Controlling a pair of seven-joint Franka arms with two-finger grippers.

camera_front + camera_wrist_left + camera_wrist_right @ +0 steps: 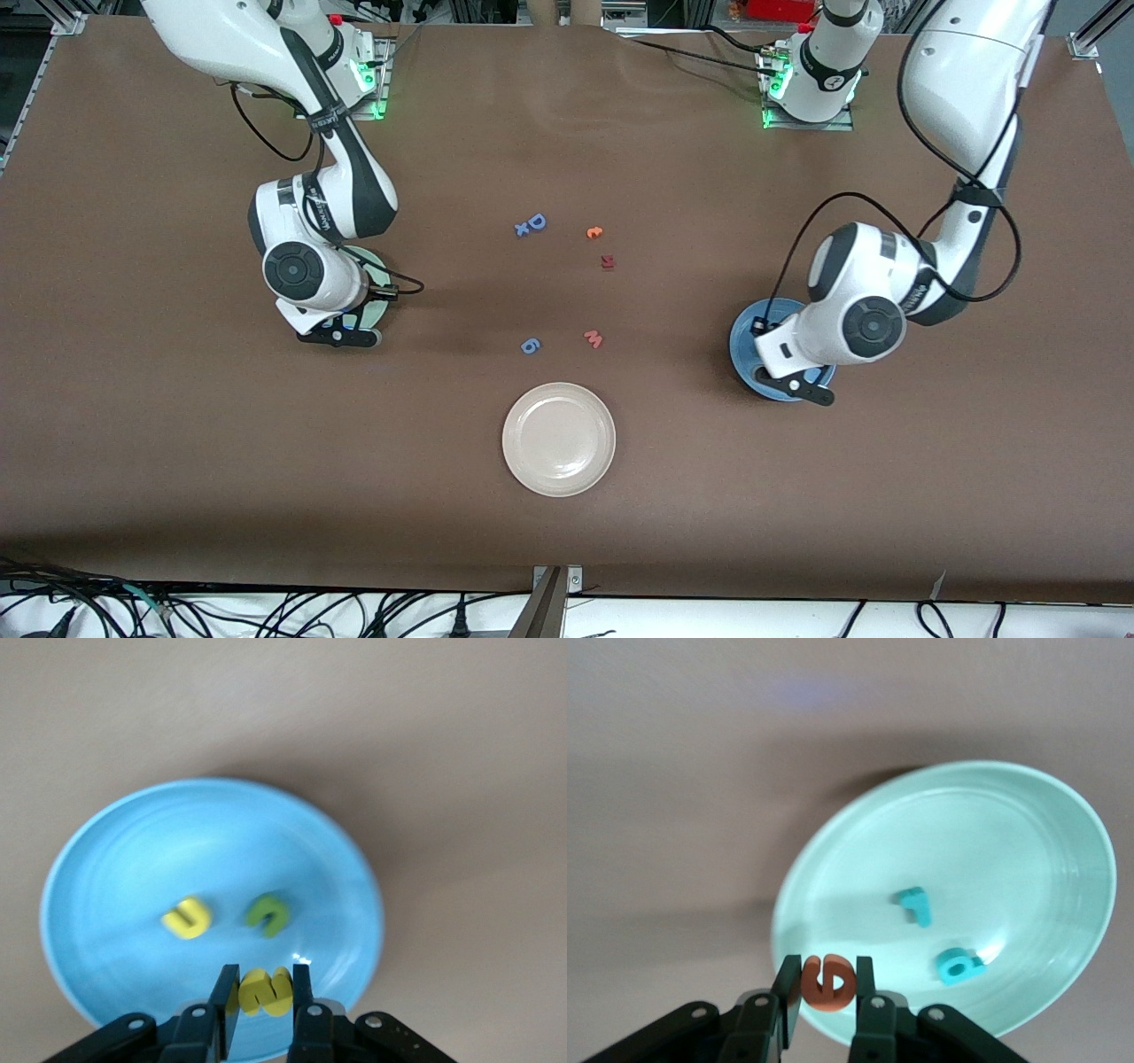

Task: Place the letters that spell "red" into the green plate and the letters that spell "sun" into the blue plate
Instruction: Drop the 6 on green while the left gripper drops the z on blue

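High front view, two close wrist views

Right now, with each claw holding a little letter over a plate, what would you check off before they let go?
1. Left gripper pinching the yellow m or w: ok.
2. It is over the blue plate, near its rim: ok.
3. The yellow arch letter and green arch letter already lie in that plate: ok.
4. Right gripper pinching the orange e: ok.
5. It is inside the green plate's rim: cannot tell, it hangs right at the edge.
6. The teal r and teal d lie in the green plate: ok.
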